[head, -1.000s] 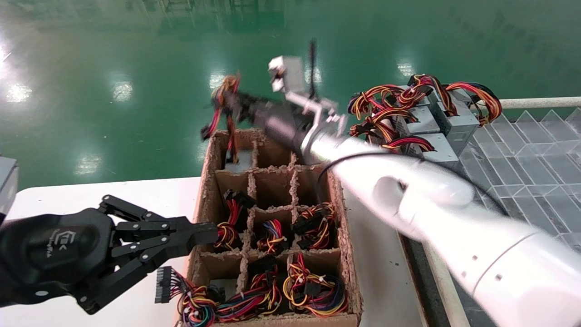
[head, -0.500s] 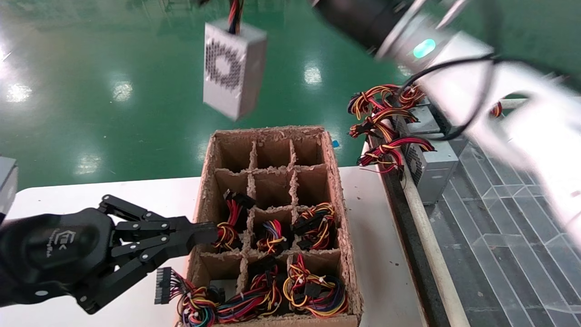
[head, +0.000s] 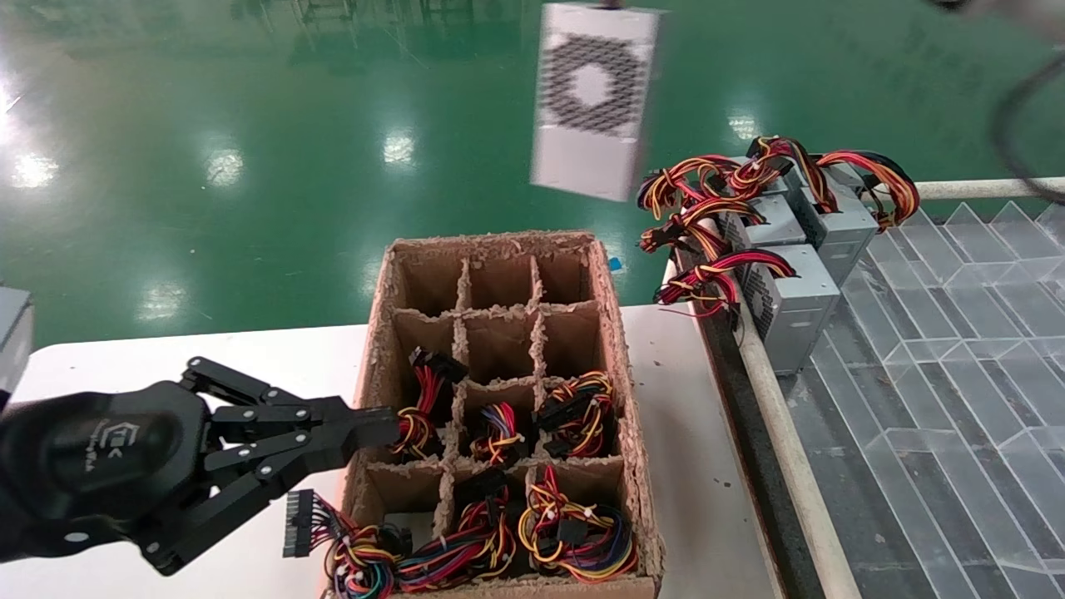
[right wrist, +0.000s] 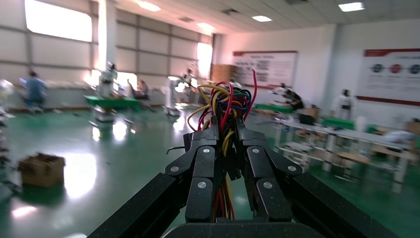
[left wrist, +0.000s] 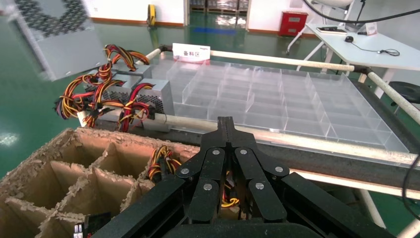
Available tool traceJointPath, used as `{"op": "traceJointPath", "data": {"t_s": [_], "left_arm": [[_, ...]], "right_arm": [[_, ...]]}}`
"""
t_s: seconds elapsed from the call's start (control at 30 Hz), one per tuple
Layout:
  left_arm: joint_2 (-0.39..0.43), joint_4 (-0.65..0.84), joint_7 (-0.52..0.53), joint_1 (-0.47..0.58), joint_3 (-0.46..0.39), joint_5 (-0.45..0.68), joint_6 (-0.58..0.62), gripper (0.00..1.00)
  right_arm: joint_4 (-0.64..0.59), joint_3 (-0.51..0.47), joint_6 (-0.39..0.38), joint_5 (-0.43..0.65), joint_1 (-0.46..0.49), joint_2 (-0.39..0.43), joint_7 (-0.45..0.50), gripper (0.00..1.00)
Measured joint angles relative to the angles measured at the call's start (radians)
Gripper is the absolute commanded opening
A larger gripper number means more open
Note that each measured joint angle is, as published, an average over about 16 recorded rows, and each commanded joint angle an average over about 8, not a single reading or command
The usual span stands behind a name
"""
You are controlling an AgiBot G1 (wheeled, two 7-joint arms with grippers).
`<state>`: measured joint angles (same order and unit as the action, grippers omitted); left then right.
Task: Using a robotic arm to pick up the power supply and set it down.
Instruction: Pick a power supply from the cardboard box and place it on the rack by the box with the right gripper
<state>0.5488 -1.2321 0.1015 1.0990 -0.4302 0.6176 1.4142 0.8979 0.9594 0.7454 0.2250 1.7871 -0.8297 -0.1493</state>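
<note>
Head view: one power supply (head: 592,100) aloft, right gripper (right wrist: 227,133) pinching its wires (right wrist: 224,106); left gripper (head: 366,433) pressed together.

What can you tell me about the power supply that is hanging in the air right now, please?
The power supply is a silver-grey metal box. The face toward the head camera is perforated with round holes in a ring around a plain centre. It hangs upright, high above the far end of the cardboard divider box, touching no surface. The right gripper is clamped on its red, yellow and black wires, so it dangles by its cables.
</note>
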Motion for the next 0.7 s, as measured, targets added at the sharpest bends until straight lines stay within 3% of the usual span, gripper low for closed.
{"op": "traceJointPath", "data": {"t_s": [0.37, 0.53, 0.7], "left_arm": [[0.000, 0.000, 0.000, 0.000, 0.000, 0.000, 0.000, 0.00], [0.000, 0.000, 0.000, 0.000, 0.000, 0.000, 0.000, 0.00], [0.000, 0.000, 0.000, 0.000, 0.000, 0.000, 0.000, 0.00]], "right_arm": [[0.368, -0.018, -0.313, -0.008, -0.077, 0.376, 0.072, 0.00], [0.442, -0.023, -0.416, -0.027, -0.122, 0.503, 0.093, 0.00], [0.458, -0.015, -0.469, -0.045, -0.173, 0.590, 0.101, 0.00]]}}
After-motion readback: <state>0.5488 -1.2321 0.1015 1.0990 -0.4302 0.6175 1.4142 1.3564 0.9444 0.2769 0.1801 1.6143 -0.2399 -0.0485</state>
